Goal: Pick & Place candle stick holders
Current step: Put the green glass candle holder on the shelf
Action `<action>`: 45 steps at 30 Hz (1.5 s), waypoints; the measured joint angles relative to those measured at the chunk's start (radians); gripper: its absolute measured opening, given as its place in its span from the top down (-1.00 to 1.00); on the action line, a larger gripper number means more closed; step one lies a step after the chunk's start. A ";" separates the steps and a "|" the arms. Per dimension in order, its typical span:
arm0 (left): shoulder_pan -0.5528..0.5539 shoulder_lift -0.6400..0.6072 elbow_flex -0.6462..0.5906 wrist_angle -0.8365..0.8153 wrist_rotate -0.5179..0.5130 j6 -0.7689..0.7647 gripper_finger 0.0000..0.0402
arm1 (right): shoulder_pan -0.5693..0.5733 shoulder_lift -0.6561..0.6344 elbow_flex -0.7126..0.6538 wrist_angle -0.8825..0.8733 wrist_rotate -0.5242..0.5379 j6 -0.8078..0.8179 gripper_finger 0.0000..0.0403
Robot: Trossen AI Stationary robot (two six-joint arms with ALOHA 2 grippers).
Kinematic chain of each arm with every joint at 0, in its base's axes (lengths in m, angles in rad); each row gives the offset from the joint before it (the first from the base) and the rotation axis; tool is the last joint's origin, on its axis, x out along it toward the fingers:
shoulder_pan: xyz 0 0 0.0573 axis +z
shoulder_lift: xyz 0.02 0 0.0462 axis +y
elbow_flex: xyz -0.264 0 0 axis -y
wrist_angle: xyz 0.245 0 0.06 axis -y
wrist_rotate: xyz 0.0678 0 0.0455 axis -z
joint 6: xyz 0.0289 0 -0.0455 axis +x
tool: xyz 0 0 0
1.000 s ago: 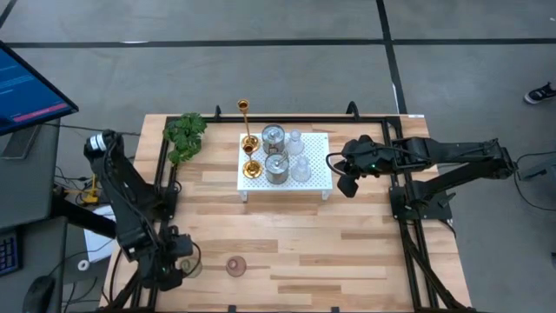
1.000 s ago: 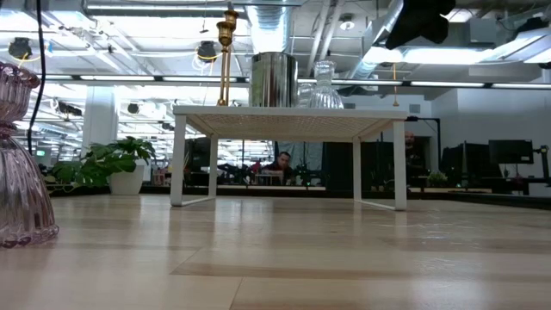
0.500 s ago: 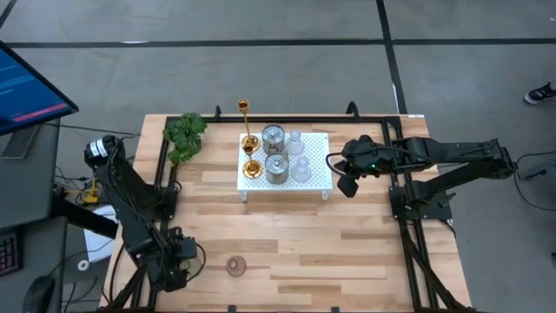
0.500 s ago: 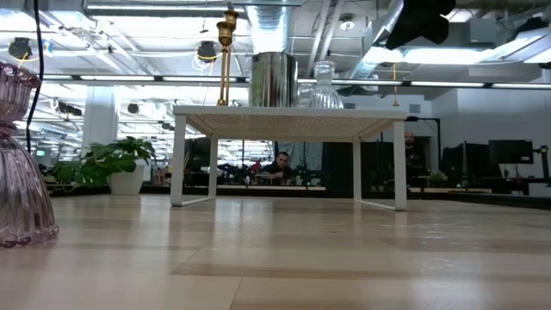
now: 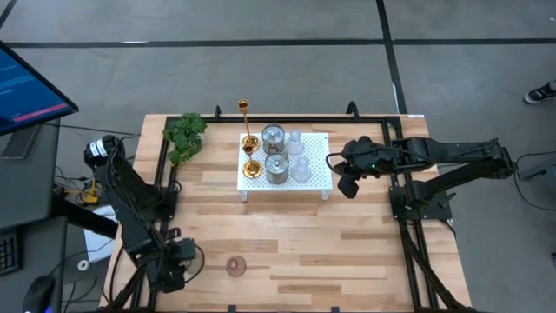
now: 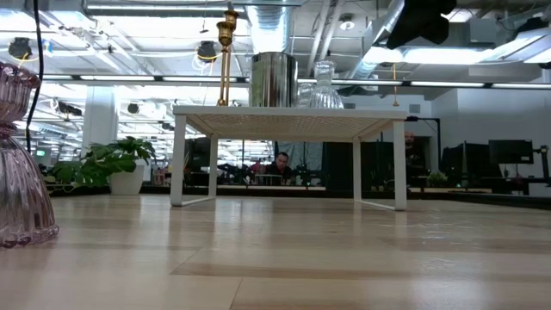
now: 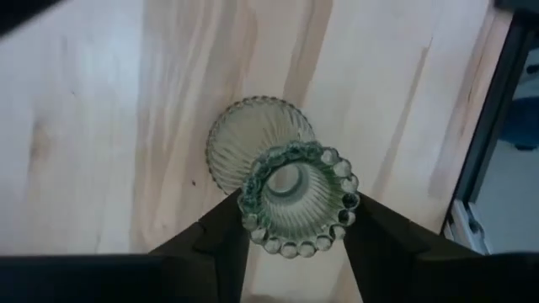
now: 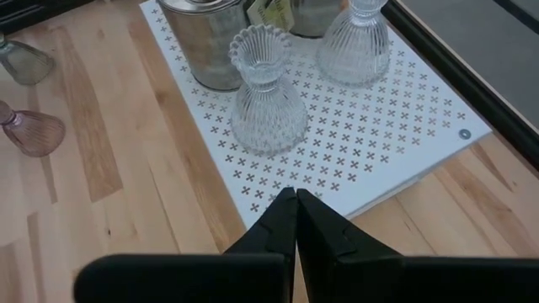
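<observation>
A greenish glass candle stick holder [image 7: 296,181] with a beaded rim stands near the table's near left corner. My left gripper [image 7: 299,210] [image 5: 178,259] is over it, closed on its upper cup, and hides it in the high view. A pinkish holder [image 5: 235,265] [image 6: 21,164] stands on its foot to the right of it. Gold, silvery and clear glass holders stand on the white perforated stand [image 5: 318,180]. My right gripper [image 8: 295,195] [image 5: 347,185] hangs shut above the stand's right edge, touching nothing. My left gripper pinches the greenish holder's upper cup between its two fingers, one finger on each side, just under the beaded rim [image 7: 249,217]. The fingers come from above, slanting down. The holder stands upright with its round foot [image 7: 229,143] on the table.
A green leafy plant [image 5: 185,135] sits at the far left of the table. The stand fills the table's far middle, with a tall gold holder [image 5: 246,122] at its left edge. Bare wood [image 5: 347,261] lies across the near half. Black frame rails run along both sides.
</observation>
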 joint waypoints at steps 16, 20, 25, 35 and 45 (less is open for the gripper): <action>0.116 0.000 0.000 -0.010 -0.094 0.183 0.18 | 0.000 0.000 0.000 -0.008 -0.002 0.005 1.00; 0.153 0.000 0.000 -0.010 -0.093 0.237 0.23 | 0.000 0.000 0.000 -0.006 -0.002 0.008 1.00; 0.185 0.000 0.000 -0.010 -0.113 0.268 0.17 | 0.000 0.000 0.000 -0.006 -0.001 0.008 1.00; 0.242 -0.001 0.000 0.050 -0.166 0.347 -0.07 | 0.000 0.000 0.000 -0.006 -0.001 0.007 1.00; 0.286 -0.001 0.000 0.066 -0.162 0.371 -0.37 | 0.000 0.000 0.000 -0.006 -0.025 0.008 1.00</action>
